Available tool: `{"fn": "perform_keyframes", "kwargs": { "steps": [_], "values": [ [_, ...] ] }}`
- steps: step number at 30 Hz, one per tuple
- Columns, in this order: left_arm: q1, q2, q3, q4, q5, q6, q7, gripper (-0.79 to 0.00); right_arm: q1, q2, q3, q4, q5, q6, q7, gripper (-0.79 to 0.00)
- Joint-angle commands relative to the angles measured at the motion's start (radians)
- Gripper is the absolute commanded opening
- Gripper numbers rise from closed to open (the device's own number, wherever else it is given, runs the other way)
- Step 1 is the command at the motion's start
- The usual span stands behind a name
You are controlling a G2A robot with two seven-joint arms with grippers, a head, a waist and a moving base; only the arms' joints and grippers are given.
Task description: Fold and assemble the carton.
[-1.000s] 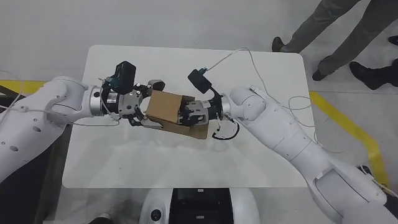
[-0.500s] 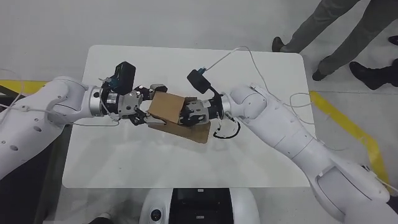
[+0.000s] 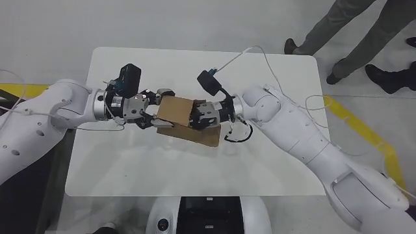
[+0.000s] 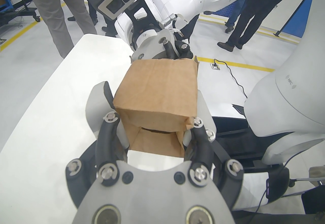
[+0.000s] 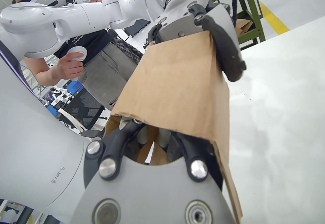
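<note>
The brown carton is over the middle of the white desk, between the two arms, which meet it from opposite ends. It is folded up into a box-like tube lying on its side, turned a little askew to the desk's edges. A loose flap sticks out along the side nearer the robot, below the right arm's end. Whether its underside touches the desk cannot be told.

The left gripper is at the end of the carton nearer the left arm. In the left wrist view its jaws are spread to the carton's width and hold it, with the fingers one against each side wall. That end of the box is open toward the wrist. In the right wrist view one dark finger of this gripper lies flat along the carton's side wall.

The right gripper is at the opposite end, pushed into the carton's open mouth. The cardboard hangs over it there, and its jaws are closed.

A thin white cable loops over the far part of the desk, behind the right arm
</note>
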Motion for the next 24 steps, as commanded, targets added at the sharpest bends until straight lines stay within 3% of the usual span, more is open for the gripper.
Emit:
{"fn": "perform_keyframes", "kwargs": {
  "steps": [1, 3, 6, 8, 15, 24],
  "values": [
    [-0.003, 0.001, 0.005, 0.007, 0.007, 0.0, 0.022, -0.413, -0.002, -0.001, 0.005, 0.001, -0.006, 0.0, 0.0, -0.48],
    [-0.006, 0.003, 0.009, 0.013, 0.018, 0.0, 0.045, -0.422, -0.004, -0.001, 0.011, 0.002, -0.017, 0.0, 0.0, -0.397],
    [-0.01, 0.005, 0.015, 0.024, 0.038, 0.0, 0.08, -0.431, -0.008, -0.002, 0.022, 0.003, -0.027, 0.0, 0.0, -0.172],
    [-0.013, 0.007, 0.017, 0.034, 0.051, 0.0, 0.103, -0.428, -0.011, -0.002, 0.039, 0.006, -0.04, 0.0, -0.001, -0.065],
    [-0.013, 0.017, 0.02, 0.073, 0.099, 0.0, 0.184, -0.477, -0.047, 0.006, 0.119, 0.01, -0.14, 0.0, -0.067, -0.037],
    [-0.002, 0.033, 0.019, 0.102, 0.157, 0.0, 0.274, -0.514, -0.108, 0.022, 0.207, -0.035, -0.294, 0.0, -0.207, -0.055]
  ]
}}
